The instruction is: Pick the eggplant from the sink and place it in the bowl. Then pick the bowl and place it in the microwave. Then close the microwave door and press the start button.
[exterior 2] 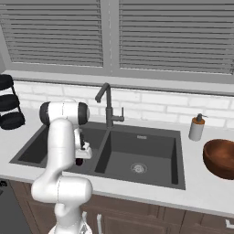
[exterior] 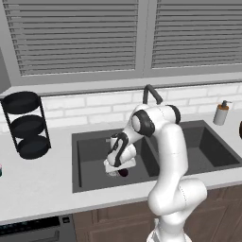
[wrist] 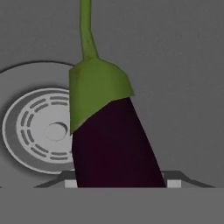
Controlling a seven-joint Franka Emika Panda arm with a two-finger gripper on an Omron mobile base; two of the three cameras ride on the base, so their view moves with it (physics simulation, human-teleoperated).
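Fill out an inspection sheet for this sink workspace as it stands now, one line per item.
Surface: pale counter around a dark double-basin sink.
Job's things: eggplant lies in the left basin beside the round drain, green stem pointing away from the hand; wooden bowl sits empty on the counter right of the sink.
Clutter: black tiered rack left of the sink; soap dispenser behind its right corner.
Hand: hand is low in the left basin, straddling the eggplant; grip cannot be told.
Cables: nothing seen.
Surroundings: faucet, white tile backsplash, closed window blinds, wood cabinets below.
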